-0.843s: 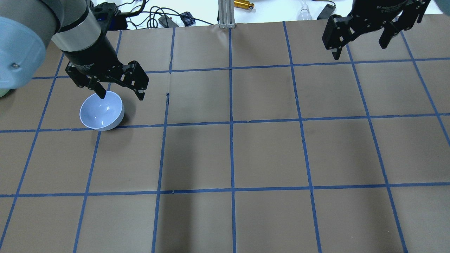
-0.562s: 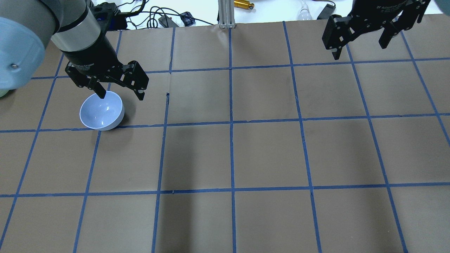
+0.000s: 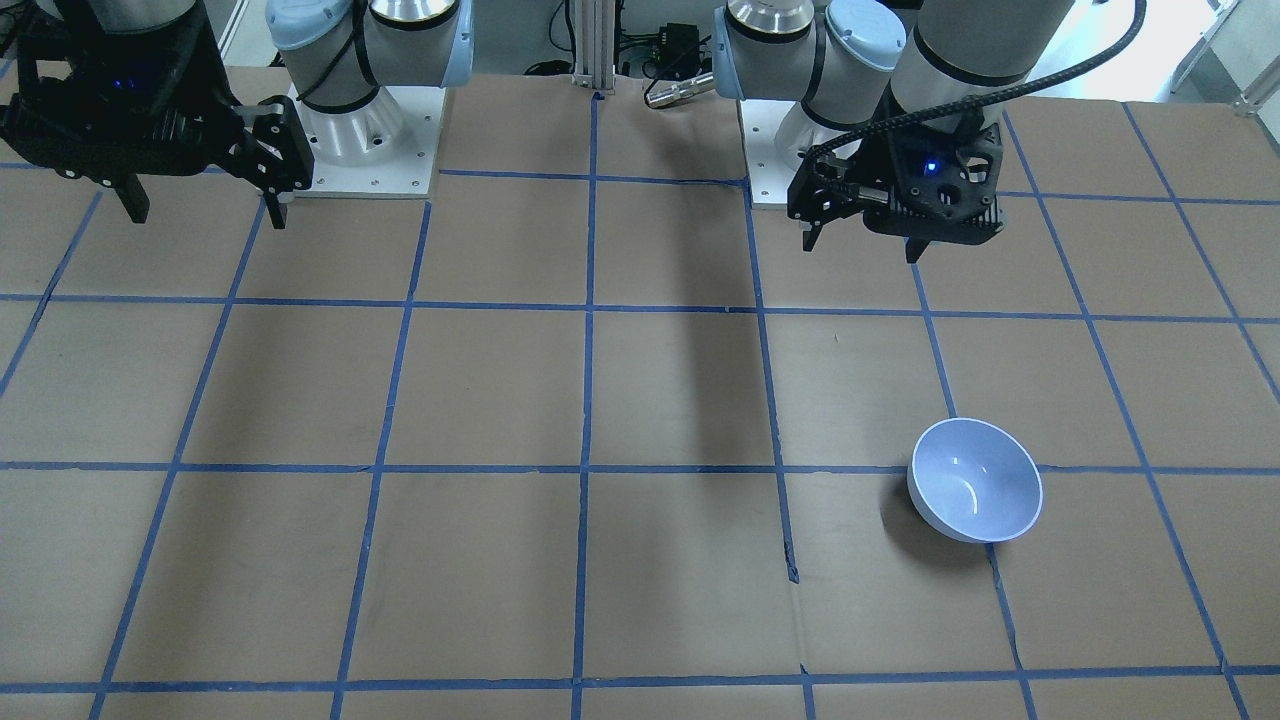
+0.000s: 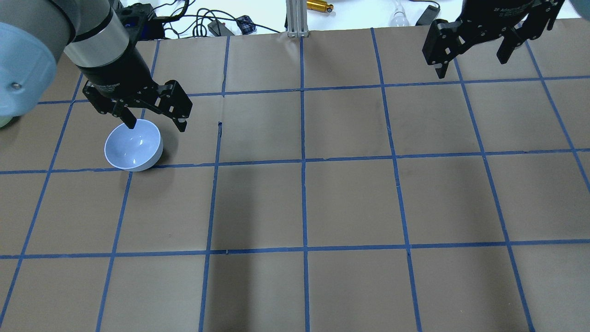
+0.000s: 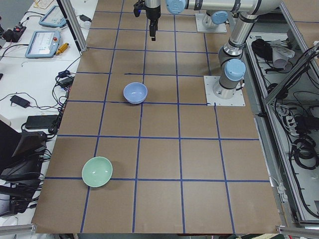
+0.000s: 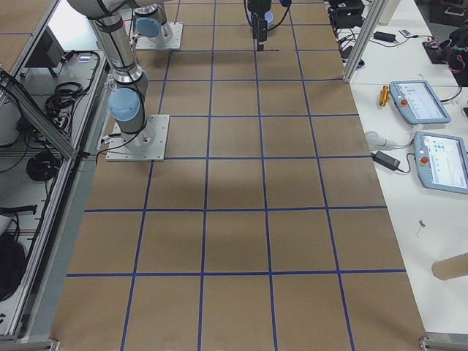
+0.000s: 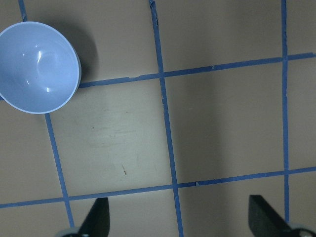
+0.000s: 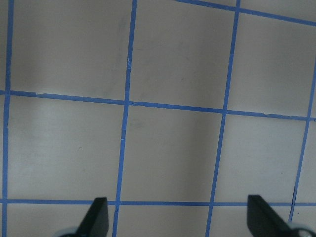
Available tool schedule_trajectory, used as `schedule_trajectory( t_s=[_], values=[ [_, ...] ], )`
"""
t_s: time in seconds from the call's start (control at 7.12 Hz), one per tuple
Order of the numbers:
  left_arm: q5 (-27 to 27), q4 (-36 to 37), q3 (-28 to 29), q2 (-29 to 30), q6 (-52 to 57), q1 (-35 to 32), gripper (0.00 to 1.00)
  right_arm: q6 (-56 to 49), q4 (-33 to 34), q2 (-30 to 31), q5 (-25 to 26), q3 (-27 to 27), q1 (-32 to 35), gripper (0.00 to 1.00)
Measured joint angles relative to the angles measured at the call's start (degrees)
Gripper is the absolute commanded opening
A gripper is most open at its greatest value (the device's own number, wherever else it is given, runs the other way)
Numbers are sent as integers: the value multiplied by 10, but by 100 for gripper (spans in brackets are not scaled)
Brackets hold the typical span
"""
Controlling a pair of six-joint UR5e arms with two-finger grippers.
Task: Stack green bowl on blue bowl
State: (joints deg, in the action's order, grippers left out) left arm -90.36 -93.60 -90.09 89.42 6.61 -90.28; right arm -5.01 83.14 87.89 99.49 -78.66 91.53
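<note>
Left gripper (image 3: 860,245) hangs spread and empty in the front view, clear of the blue bowl (image 3: 975,480); right gripper (image 3: 203,215) is spread too. Overhead, the left gripper overlaps that bowl's far rim. From the left end, the green bowl (image 5: 97,171) sits upright, well apart from the blue bowl. It looks glossy and stiff, likely light and slippery, so pinch its rim.

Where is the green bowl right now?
In the exterior left view, the green bowl sits near the left end of the table, apart from the blue bowl.
</note>
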Motion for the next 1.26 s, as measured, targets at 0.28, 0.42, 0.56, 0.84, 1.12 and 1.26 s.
schedule_trajectory(
  t_s=[0.28,0.42,0.56,0.84,1.12,1.26],
  values=[
    [-3,-1,-1,0,2,0,100,0,0,0,0,0,0,100],
    [-1,0,-1,1,2,0,100,0,0,0,0,0,0,100],
    [2,0,-2,2,1,1,100,0,0,0,0,0,0,100],
    [3,1,-2,3,0,0,100,0,0,0,0,0,0,100],
    [3,3,-3,6,3,0,100,0,0,0,0,0,0,100],
    [2,5,-2,8,18,2,100,0,0,0,0,0,0,100]
  ],
)
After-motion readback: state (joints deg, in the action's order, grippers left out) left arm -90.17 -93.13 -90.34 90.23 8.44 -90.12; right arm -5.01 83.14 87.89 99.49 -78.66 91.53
